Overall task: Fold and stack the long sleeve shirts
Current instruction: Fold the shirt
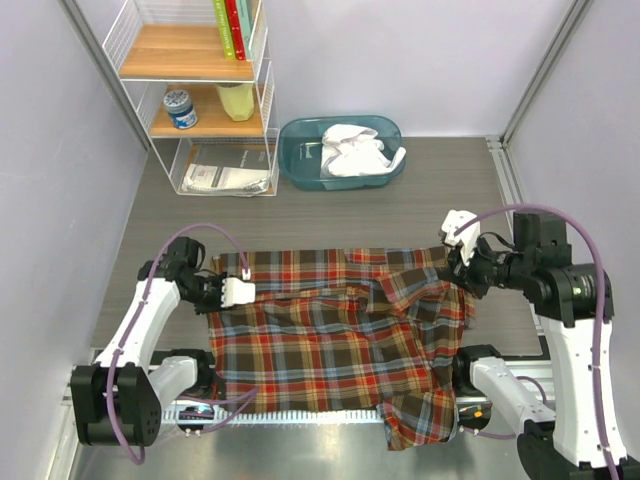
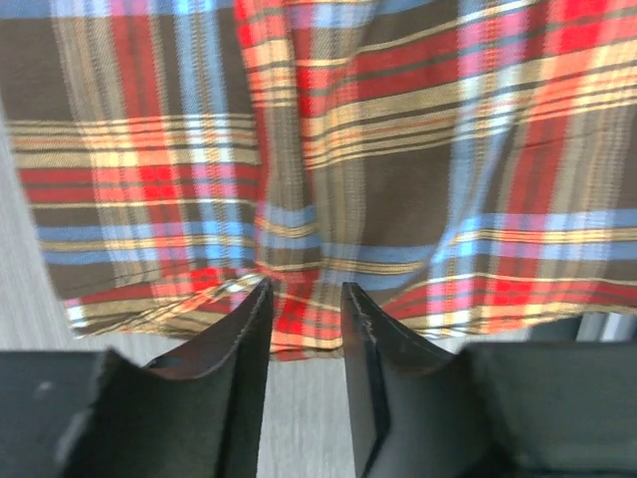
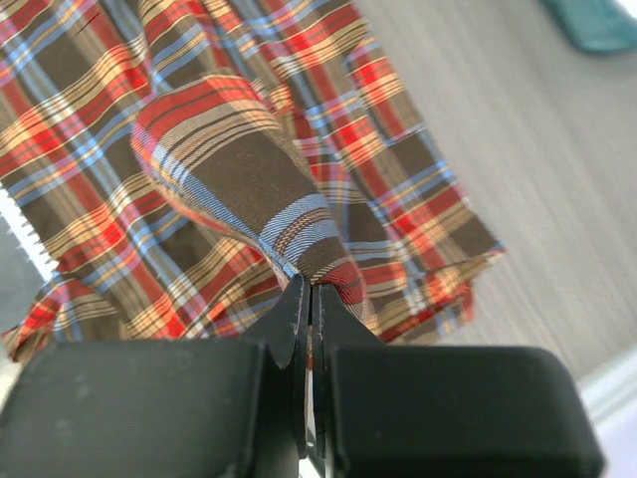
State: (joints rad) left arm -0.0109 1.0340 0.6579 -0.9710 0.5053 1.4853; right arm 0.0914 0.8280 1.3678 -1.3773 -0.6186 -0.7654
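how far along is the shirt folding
Done: nothing is stacked yet. The plaid shirt lies mostly spread on the table, its right side bunched over. In hand: the right fingers pinch a fold of it, while the left fingers stand parted at its left edge. Left: finishing this fold, then the white shirt, crumpled in the teal basin.

Books (image 1: 232, 25) at 12 o'clock in the top view are cropped by the edge. The white shirt (image 1: 355, 150) is too bunched to show sleeves. The left wrist view blurs the plaid shirt (image 2: 398, 149), cropped at 12 o'clock.
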